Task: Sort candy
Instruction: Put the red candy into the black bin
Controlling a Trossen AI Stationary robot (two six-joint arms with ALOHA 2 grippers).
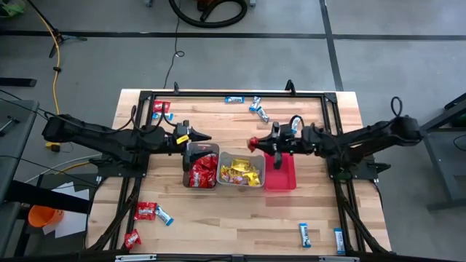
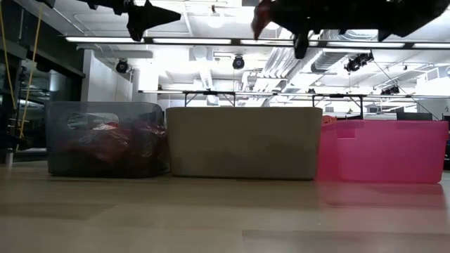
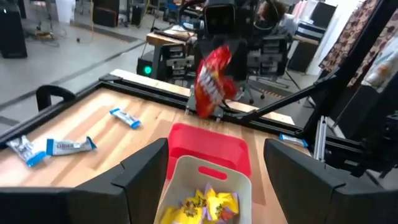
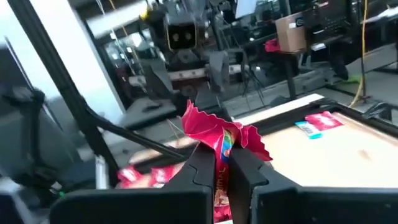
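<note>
My right gripper (image 1: 259, 142) is shut on a red candy packet (image 1: 253, 141) in the air just beyond the far rims of the grey bin (image 1: 226, 161) and the pink bin (image 1: 280, 175). The left wrist view shows that packet (image 3: 211, 81) hanging in the air. My left gripper (image 1: 201, 136) stands open and holds nothing, above the far end of the brown bin (image 1: 186, 166), which has red candy (image 1: 202, 173) in it. Yellow candy (image 1: 242, 173) fills the grey bin. My right gripper pinches the red packet between its two fingers (image 4: 202, 167), just below its crumpled upper end (image 4: 219, 132), which fans out past the fingertips. The fingers come level from the table's right side. The packet is lifted clear and its longer part hangs down, tilted.
Loose candy lies around the table: red packets (image 1: 160, 109) and blue bars (image 1: 234, 99) along the far edge, red packets (image 1: 144, 211) and a blue bar (image 1: 164, 215) near left, blue bars (image 1: 304, 234) near right. A black frame (image 1: 218, 94) rims the table.
</note>
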